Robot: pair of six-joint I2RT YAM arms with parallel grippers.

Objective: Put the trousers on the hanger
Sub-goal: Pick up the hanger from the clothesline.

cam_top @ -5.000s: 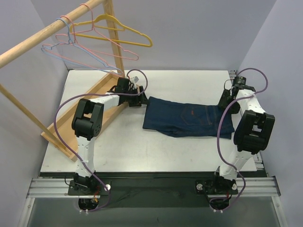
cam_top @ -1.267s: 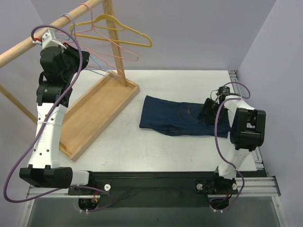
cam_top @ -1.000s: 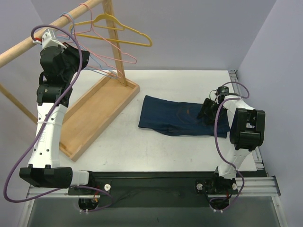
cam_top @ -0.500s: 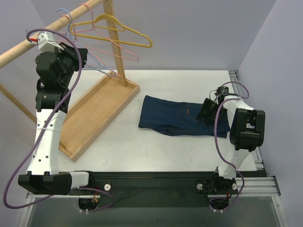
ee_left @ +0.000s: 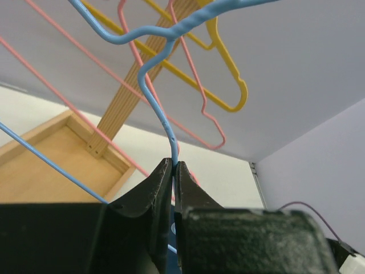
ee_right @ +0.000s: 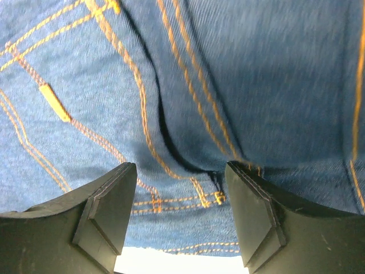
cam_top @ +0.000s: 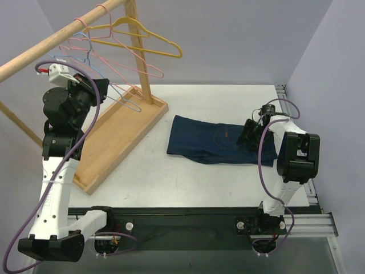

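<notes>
a robotics lab test cell: plain lilac partition walls box in a white tabletop, and white-and-black cabled robot arms are bolted to an aluminium rail along its near edge.

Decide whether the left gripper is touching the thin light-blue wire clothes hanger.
Touching. The left wrist view shows the left gripper shut on the light-blue wire hanger, wire pinched between its jaws.

Four hangers, one pair of trousers

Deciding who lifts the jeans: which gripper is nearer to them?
Right. The right gripper is open over the jeans; the left gripper is up by the rack, shut on the blue hanger.
</notes>
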